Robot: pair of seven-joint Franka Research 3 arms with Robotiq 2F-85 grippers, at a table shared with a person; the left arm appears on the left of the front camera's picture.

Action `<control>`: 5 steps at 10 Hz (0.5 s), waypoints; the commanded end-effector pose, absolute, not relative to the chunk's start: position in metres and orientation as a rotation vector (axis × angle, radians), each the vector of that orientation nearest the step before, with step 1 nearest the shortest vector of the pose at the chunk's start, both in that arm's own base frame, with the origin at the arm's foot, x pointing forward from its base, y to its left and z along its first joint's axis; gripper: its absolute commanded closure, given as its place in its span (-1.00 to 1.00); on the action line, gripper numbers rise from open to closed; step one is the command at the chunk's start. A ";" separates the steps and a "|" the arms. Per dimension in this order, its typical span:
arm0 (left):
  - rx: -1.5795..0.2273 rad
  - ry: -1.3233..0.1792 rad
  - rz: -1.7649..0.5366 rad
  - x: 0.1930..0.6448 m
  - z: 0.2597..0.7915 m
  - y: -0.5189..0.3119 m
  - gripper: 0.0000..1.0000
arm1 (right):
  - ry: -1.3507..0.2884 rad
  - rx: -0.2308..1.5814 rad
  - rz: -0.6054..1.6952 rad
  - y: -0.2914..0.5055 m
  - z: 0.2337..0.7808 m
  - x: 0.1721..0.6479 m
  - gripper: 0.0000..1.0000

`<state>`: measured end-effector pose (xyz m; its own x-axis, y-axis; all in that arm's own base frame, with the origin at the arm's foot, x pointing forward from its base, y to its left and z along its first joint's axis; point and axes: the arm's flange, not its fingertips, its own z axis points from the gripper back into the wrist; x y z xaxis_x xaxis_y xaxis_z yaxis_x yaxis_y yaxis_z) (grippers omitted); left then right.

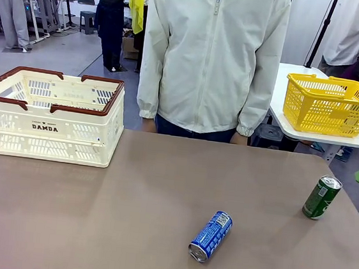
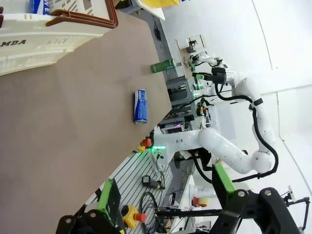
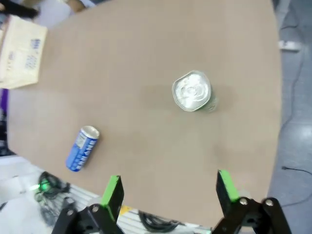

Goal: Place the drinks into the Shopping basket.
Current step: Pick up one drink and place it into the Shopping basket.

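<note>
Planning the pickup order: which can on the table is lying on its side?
The blue can lies on its side; the green can, farther right, stands upright.

Brown table (image 1: 125, 219) carries 3 things — Shopping basket (image 1: 49, 117), blue can (image 1: 210, 236) (lying), green can (image 1: 321, 197) standing.

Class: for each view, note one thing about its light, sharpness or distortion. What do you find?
Front view: even, soft light, sharp; the blue can casts only a faint shadow. Left wrist view: rolled sideways, the white wall bright, nearly featureless. Right wrist view: slightly soft; the table edge looks bowed by the wide lens; the green can glares on its silver top.
</note>
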<state>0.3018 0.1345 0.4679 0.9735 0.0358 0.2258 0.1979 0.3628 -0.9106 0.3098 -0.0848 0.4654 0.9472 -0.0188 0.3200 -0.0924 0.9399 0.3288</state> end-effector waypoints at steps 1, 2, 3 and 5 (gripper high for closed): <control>-1.221 -0.225 -0.093 0.302 0.470 0.133 -1.00 | -0.266 0.265 0.053 -0.079 0.466 0.349 -1.00; -1.221 -0.225 -0.093 0.302 0.470 0.133 -1.00 | -0.221 0.232 0.058 -0.076 0.461 0.369 -1.00; -1.221 -0.225 -0.093 0.302 0.470 0.133 -1.00 | -0.200 0.197 0.037 -0.074 0.456 0.385 -1.00; -1.221 -0.225 -0.093 0.302 0.470 0.133 -1.00 | -0.129 0.161 0.028 -0.067 0.439 0.415 -1.00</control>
<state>0.3018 0.1346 0.4679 0.9734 0.0369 0.2262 0.1979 0.3621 -0.9109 0.3960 -0.0669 0.4380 0.9854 0.0466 0.1637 -0.0769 0.9800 0.1838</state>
